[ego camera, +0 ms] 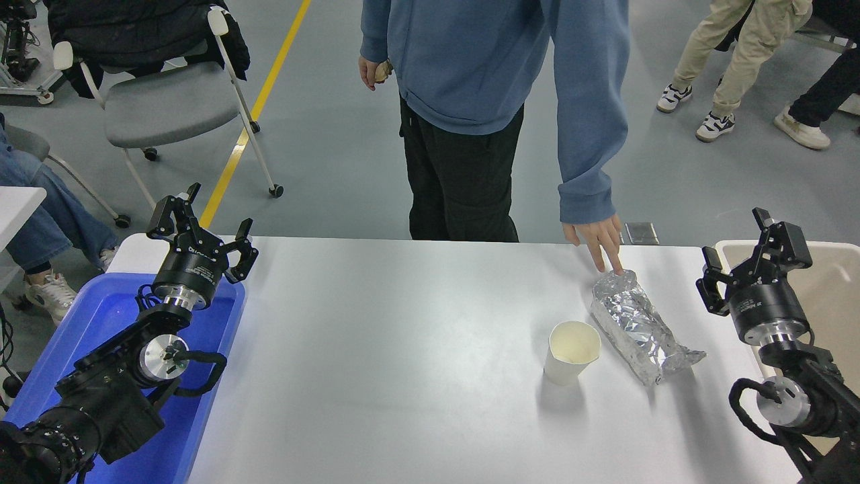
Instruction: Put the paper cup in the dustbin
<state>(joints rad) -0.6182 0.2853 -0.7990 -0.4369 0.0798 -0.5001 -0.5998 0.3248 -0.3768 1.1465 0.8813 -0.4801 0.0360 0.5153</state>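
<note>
The paper cup (572, 352) stands upright on the white table (403, 349), right of centre, its cream inside showing. The beige dustbin (833, 296) stands at the table's right edge, partly hidden by my right arm. My right gripper (742, 252) is open and empty, raised in front of the bin, to the right of the cup and apart from it. My left gripper (201, 218) is open and empty, parked at the lower left above the blue tray.
A crinkled silver foil bundle (641, 329) lies just right of the cup. A person in a blue hoodie stands at the far side; their hand (598, 242) touches the foil's far end. A blue tray (101, 323) sits at the table's left.
</note>
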